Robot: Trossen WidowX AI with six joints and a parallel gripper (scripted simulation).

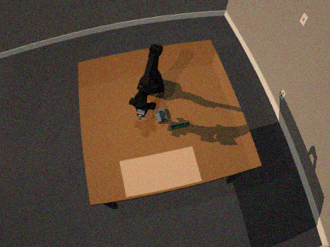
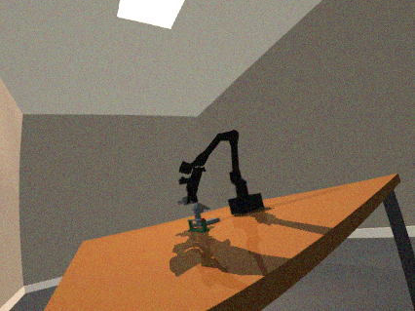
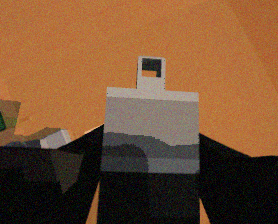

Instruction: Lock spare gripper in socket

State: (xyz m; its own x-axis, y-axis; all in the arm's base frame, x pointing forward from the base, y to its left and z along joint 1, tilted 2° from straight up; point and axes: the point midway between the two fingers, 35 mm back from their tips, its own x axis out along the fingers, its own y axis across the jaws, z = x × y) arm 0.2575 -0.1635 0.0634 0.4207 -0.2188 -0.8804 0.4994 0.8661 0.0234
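Note:
My gripper (image 1: 141, 110) (image 3: 145, 128) is shut on the spare gripper, a pale grey block (image 1: 140, 113) (image 3: 151, 117) whose narrow spigot with a square hole points away from the fingers. It is held above the table; in the exterior view its grey edge (image 2: 183, 202) shows by the fingertips. The grey mount (image 1: 161, 115) (image 2: 199, 209) stands close beside it, on the right in the top view, apart from it. A part of something grey (image 3: 56, 138) shows at the left of the wrist view. The lock pin and the inside of the socket are too small to tell.
A green frame-like piece (image 1: 180, 125) (image 2: 191, 228) sits beside the mount. A grey bar (image 2: 213, 220) shows next to it in the exterior view. A pale rectangle (image 1: 160, 172) lies near the table's front edge. Arm shadows cross the wooden table (image 1: 104, 137) (image 2: 107, 265).

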